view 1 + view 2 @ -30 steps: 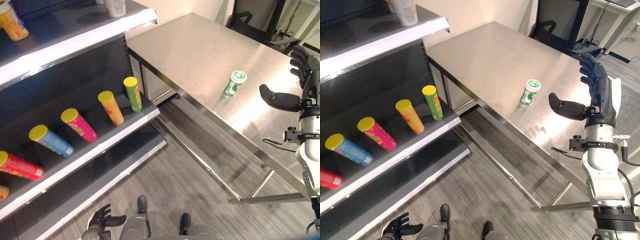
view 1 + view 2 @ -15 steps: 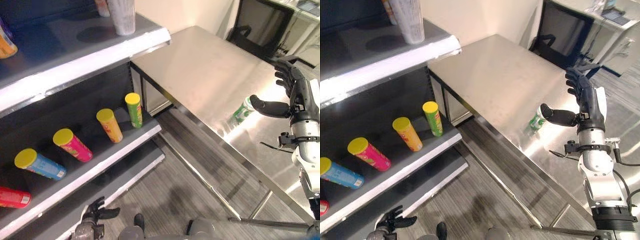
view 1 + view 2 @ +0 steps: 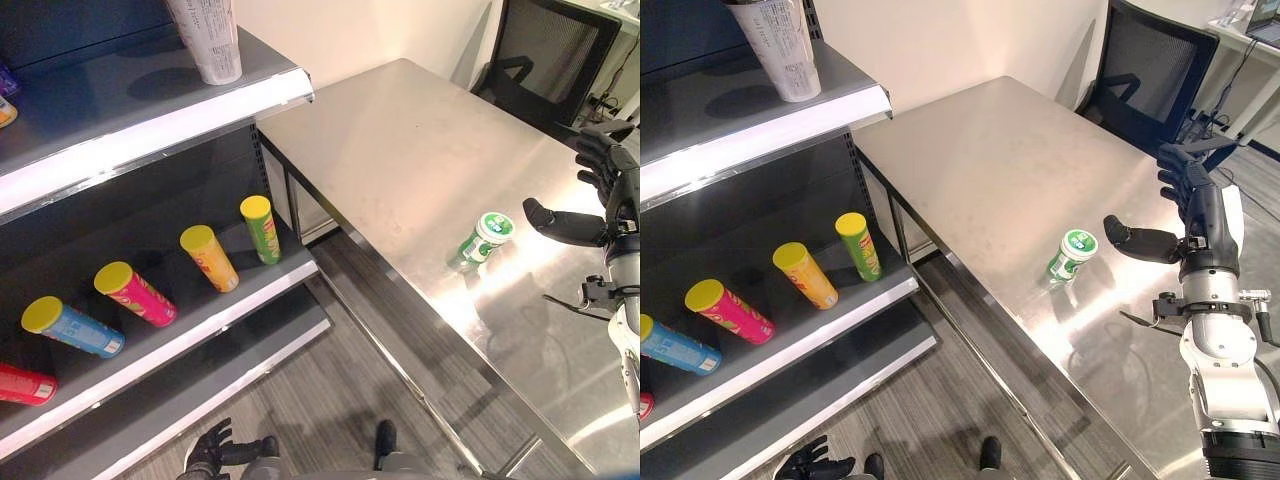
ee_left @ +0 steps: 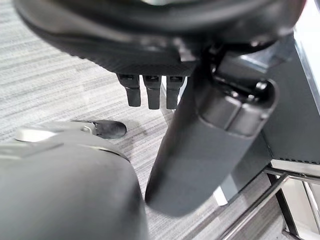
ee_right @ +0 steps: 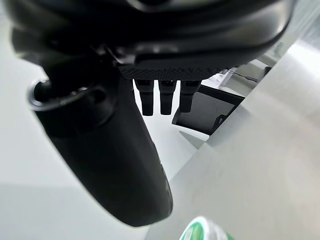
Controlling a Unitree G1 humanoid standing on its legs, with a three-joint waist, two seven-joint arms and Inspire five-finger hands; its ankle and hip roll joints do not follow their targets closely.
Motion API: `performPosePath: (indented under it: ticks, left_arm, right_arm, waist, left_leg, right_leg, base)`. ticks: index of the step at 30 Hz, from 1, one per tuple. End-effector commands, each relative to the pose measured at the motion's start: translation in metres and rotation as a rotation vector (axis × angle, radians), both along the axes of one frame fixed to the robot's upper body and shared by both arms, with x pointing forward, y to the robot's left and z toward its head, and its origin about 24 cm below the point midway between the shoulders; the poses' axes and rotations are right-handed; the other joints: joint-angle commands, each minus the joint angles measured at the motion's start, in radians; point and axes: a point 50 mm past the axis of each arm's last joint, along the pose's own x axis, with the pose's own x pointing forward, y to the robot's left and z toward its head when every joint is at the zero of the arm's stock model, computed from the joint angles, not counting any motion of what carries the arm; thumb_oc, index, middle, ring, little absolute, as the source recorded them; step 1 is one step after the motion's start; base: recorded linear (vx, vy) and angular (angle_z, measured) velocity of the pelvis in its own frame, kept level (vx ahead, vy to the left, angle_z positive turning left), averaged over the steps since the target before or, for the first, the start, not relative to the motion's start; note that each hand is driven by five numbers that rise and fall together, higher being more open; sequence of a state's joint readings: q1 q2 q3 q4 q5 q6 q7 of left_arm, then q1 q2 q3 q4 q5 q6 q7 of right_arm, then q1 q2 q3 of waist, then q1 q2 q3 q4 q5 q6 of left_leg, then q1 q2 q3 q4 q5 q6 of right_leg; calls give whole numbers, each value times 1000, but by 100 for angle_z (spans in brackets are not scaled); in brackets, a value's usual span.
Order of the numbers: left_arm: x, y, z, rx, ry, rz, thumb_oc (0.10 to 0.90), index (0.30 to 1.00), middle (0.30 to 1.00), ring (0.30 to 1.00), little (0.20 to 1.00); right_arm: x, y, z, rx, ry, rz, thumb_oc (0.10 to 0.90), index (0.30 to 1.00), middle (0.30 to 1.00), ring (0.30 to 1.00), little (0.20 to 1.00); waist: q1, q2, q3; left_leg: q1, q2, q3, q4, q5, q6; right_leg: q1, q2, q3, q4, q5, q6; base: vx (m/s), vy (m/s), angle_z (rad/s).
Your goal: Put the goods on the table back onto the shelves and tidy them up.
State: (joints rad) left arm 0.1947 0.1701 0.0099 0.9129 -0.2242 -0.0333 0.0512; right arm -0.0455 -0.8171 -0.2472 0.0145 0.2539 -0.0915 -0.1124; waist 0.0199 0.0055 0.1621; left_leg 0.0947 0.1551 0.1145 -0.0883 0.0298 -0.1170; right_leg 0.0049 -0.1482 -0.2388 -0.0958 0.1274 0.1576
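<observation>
A green and white can (image 3: 1071, 255) stands on the steel table (image 3: 990, 160), upright, near the table's front edge. It is the one item of goods on the tabletop.

The right hand (image 3: 1191, 210) is raised above the table just beside the can, on the side away from the shelves. Its fingers are straight and spread, its thumb points toward the can, and a gap remains between thumb tip and can lid. The hand is wide and holds nothing. In the right wrist view the green-rimmed top of the can shows past the thumb, with the table surface beyond.

The left hand (image 3: 208, 455) hangs low above the grey floor (image 3: 330, 400), fingers loosely spread and empty.

The shelf unit (image 3: 150, 120) stands to the left of the table. On its middle shelf (image 3: 190, 325) five tube cans stand upright with their yellow lids on top: a green tube (image 3: 261, 228) nearest the table, then an orange tube (image 3: 209, 257), a pink tube (image 3: 134, 293), a blue tube (image 3: 72, 327) and a red tube (image 3: 25, 384). A white cup (image 3: 207, 38) stands upright on the upper shelf near its corner.

A black office chair (image 3: 550, 60) stands behind the table's far end.
</observation>
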Motion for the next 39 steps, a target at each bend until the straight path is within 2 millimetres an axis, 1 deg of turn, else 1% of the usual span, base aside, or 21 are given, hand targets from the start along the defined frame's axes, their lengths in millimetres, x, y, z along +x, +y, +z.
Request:
performPosePath:
  ticks: [1, 5, 8, 9, 11, 15, 16, 17, 21, 27, 32, 33, 35, 36, 39]
  left_arm:
    - [4, 35, 8, 112, 10, -58, 800, 900, 900, 900, 900]
    - [1, 35, 7, 111, 23, -49, 800, 900, 900, 900, 900]
    - [3, 36, 7, 115, 20, -59, 800, 900, 900, 900, 900]
    - [3, 37, 8, 117, 18, -64, 800, 900, 900, 900, 900]
    - [3, 37, 8, 116, 19, -64, 800, 900, 900, 900, 900]
    - [2, 38, 9, 114, 13, -91, 800, 900, 900, 900, 900]
    - [2, 38, 9, 112, 11, -93, 800, 900, 900, 900, 900]
    - [3, 37, 9, 105, 4, -97, 800, 900, 900, 900, 900]
    - [5, 35, 10, 102, -10, -107, 800, 900, 900, 900, 900]
    - [14, 33, 12, 110, -27, -150, 800, 900, 900, 900, 900]
    - [11, 34, 11, 112, -12, -155, 800, 900, 900, 900, 900]
    - [9, 33, 10, 112, -3, -161, 800, 900, 900, 900, 900]
    - [8, 33, 10, 111, -1, -162, 800, 900, 900, 900, 900]
    - [7, 33, 9, 107, 3, -159, 800, 900, 900, 900, 900]
    - [6, 33, 9, 109, 12, -155, 800, 900, 900, 900, 900]
  right_arm:
    - [-9, 17, 61, -32, -309, 116, 800, 900, 900, 900, 900]
    - [-9, 23, 57, 77, -345, 176, 800, 900, 900, 900, 900]
    - [-10, 26, 54, 84, -327, 203, 800, 900, 900, 900, 900]
    - [-10, 26, 51, 55, -287, 213, 800, 900, 900, 900, 900]
    - [-10, 26, 51, 54, -286, 213, 800, 900, 900, 900, 900]
    - [-13, 23, 40, -5, -130, 273, 800, 900, 900, 900, 900]
    - [-13, 21, 39, -16, -113, 273, 800, 900, 900, 900, 900]
    - [-12, 15, 31, -84, -37, 234, 800, 900, 900, 900, 900]
    - [-11, 11, 25, -115, 13, 206, 800, 900, 900, 900, 900]
    - [-4, 12, 13, -128, 89, 224, 800, 900, 900, 900, 900]
    - [-1, 13, 4, -89, 115, 227, 800, 900, 900, 900, 900]
    - [1, 13, -1, -45, 119, 234, 800, 900, 900, 900, 900]
    - [3, 13, -4, -19, 122, 237, 800, 900, 900, 900, 900]
    - [5, 14, -9, 28, 122, 239, 800, 900, 900, 900, 900]
    - [6, 12, -14, 50, 126, 218, 800, 900, 900, 900, 900]
  waist:
    - [11, -80, -49]
    - [8, -70, -54]
    - [4, -66, -54]
    - [1, -63, -54]
    - [1, -63, -54]
    - [-14, -54, -51]
    - [-15, -53, -52]
    - [-22, -47, -50]
    - [-26, -42, -50]
    - [-31, -30, -44]
    - [-28, -25, -43]
    - [-26, -22, -42]
    - [-25, -20, -41]
    - [-22, -18, -40]
    - [-19, -17, -40]
  left_leg:
    - [-35, -50, 28, 14, -35, 18]
    - [-31, -43, 33, 14, -33, 13]
    - [-32, -42, 33, 13, -31, 10]
    - [-32, -40, 36, 13, -30, 8]
    - [-33, -40, 36, 13, -30, 8]
    - [-31, -35, 49, 11, -26, 3]
    - [-31, -34, 51, 11, -26, 3]
    - [-29, -32, 57, 9, -25, 2]
    - [-25, -31, 61, 9, -24, 1]
    - [-25, -26, 64, 9, -21, -5]
    - [-23, -25, 67, 7, -20, -7]
    - [-23, -25, 67, 6, -19, -8]
    - [-23, -25, 67, 5, -19, -8]
    - [-24, -24, 67, 4, -18, -9]
    - [-26, -24, 65, 2, -17, -10]
  right_leg:
    - [93, -15, -65, 9, -126, 13]
    - [98, -9, -71, 9, -133, 6]
    - [98, -8, -70, 9, -133, 5]
    - [96, -7, -72, 9, -133, 5]
    - [95, -7, -72, 9, -133, 5]
    - [88, -7, -69, 9, -130, 5]
    - [88, -6, -68, 9, -130, 5]
    - [86, -4, -67, 9, -129, 5]
    - [86, -3, -65, 9, -130, 5]
    - [87, -3, -72, 9, -131, 1]
    - [90, -3, -81, 9, -133, 2]
    - [92, -3, -85, 9, -134, 1]
    - [92, -3, -87, 9, -134, 1]
    - [91, -4, -90, 9, -134, 0]
    - [91, -6, -96, 9, -135, 0]
  base:
    - [-6, -36, 2]
    - [2, -27, 3]
    - [-1, -11, 1]
    - [0, 0, 0]
    - [0, 0, 0]
    - [-5, -10, 0]
    - [0, 0, 0]
    - [-15, -10, -4]
    - [-4, -17, -4]
    - [-2, -12, -4]
    - [0, 0, 0]
    - [0, 0, 0]
    - [0, 0, 0]
    - [33, -9, 2]
    - [0, 0, 0]
